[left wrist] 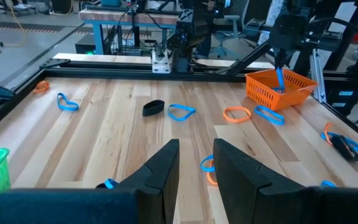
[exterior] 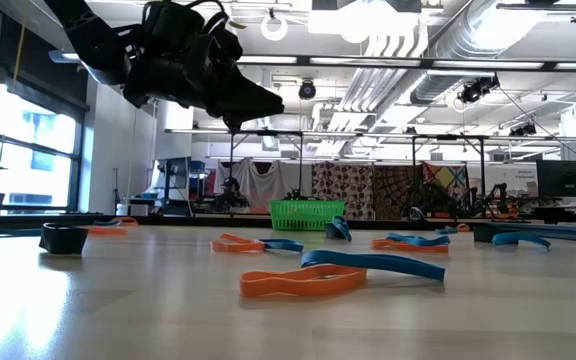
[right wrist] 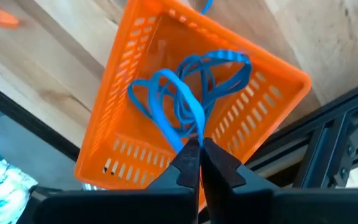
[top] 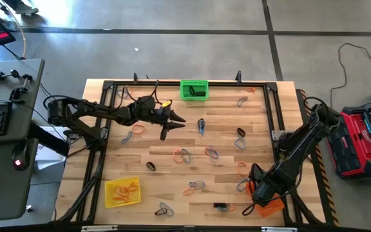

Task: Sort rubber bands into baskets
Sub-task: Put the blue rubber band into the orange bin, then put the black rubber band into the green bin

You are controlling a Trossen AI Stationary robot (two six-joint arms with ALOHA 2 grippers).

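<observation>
Right wrist view shows the right gripper (right wrist: pixel 194 152) pinched tight on a blue rubber band (right wrist: pixel 185 93) that dangles over the orange basket (right wrist: pixel 148 143), at about five o'clock on the table (top: pixel 172 138). To finish this step well, I judge the arm should lower until the loop sags inside the walls, then part its fingers, since a floppy band could otherwise catch on the rim. Whether other blue loops already lie on the basket floor I cannot tell.

Yellow basket (top: pixel 122 192), at seven o'clock, holds orange bands. Green basket (top: pixel 194 89), at twelve o'clock, holds something dark. Many loose bands (top: pixel 183 154) remain scattered across the wood. Left gripper (top: pixel 172 122), raised above the table toward eleven o'clock, stands partly open with nothing between its fingers.
</observation>
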